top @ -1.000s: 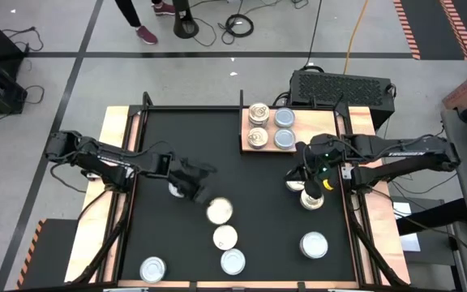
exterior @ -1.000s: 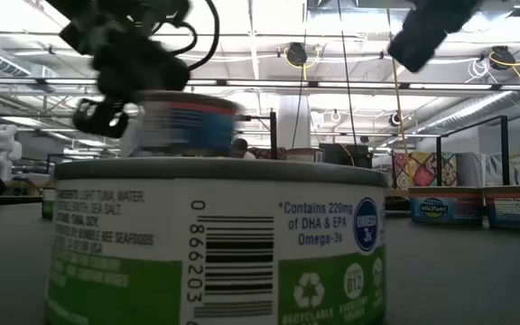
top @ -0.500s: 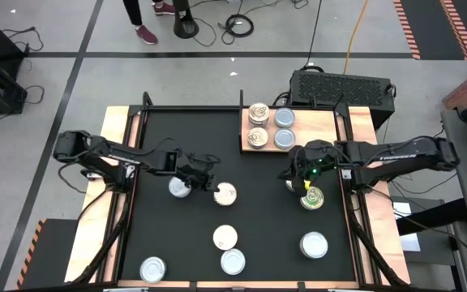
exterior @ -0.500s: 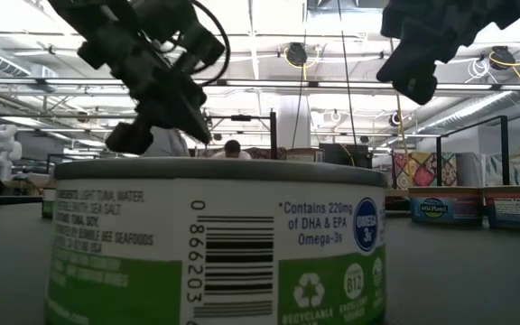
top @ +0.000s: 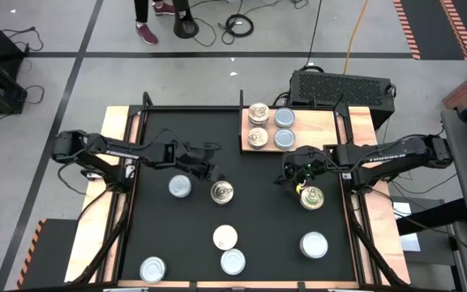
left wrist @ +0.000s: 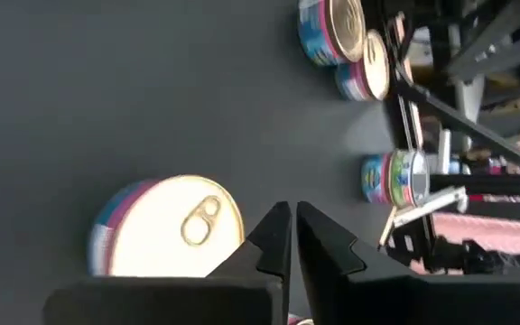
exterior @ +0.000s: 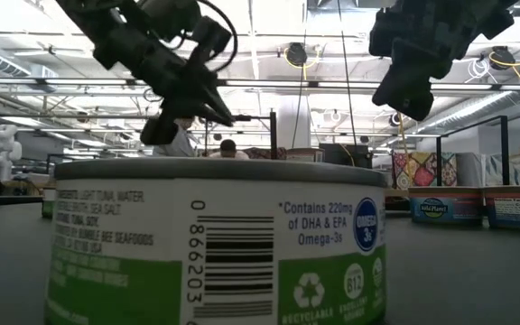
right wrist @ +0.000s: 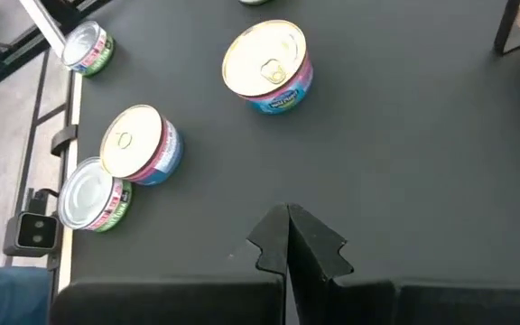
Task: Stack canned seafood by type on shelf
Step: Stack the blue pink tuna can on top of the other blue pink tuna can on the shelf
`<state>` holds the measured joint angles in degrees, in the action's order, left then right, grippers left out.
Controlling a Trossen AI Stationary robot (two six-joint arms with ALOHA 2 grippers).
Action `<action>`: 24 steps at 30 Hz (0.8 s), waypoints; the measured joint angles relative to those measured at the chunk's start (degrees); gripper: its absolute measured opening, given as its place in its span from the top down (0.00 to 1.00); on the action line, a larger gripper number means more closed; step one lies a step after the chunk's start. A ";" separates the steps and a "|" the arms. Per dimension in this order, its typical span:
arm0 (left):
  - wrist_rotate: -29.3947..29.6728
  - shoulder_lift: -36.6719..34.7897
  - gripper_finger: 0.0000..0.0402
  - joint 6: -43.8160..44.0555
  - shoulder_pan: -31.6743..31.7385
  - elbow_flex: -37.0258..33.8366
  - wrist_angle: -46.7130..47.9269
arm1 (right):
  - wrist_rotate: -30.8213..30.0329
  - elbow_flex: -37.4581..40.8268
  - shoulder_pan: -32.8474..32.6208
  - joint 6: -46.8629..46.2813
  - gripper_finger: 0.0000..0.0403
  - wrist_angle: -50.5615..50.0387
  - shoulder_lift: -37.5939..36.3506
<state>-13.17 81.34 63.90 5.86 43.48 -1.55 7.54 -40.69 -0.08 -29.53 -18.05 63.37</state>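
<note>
The shelf [top: 319, 134] is a light wooden board at the table's far right. It carries several tins: two gold-topped [top: 258, 113] and two pale-blue [top: 284, 118]. A gold-topped tin [top: 223, 193] stands upright mid-table, and a silver one [top: 180, 186] stands to its left. My left gripper [top: 211, 169] hovers shut just beyond the gold tin [left wrist: 170, 230], above the table [exterior: 162, 134]. My right gripper [top: 287, 173] hangs shut over bare mat [right wrist: 287, 221], left of another gold-topped tin [top: 311, 197].
More tins stand toward the near edge [top: 225, 238], [top: 233, 261], [top: 152, 268], [top: 314, 244]. A green-labelled tin [exterior: 215, 244] fills the low view's foreground. A black ventilated box [top: 343, 85] sits behind the shelf. Open mat lies between the two grippers.
The gold-topped tin was a blur beside my left gripper a second ago. It now stands still and upright on the mat, a little farther from the near edge. My left gripper has gone toward the far right. My right gripper has sunk and shifted left, off the tin beneath it.
</note>
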 joint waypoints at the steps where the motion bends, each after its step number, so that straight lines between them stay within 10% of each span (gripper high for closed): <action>1: 0.36 -0.51 0.93 -0.09 0.27 0.22 1.84 | 0.01 0.00 -0.02 0.01 1.00 0.08 0.00; 8: 0.29 -1.21 0.79 -3.23 1.24 0.13 14.50 | 0.01 0.00 -0.01 0.17 1.00 3.75 0.94; 24: 5.93 3.59 0.64 -6.41 -1.05 0.13 9.10 | 0.00 0.00 -0.01 3.15 1.00 4.60 3.78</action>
<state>-7.25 84.93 57.50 4.81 43.62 7.54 7.53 -40.69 -0.10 -26.38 -13.45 67.16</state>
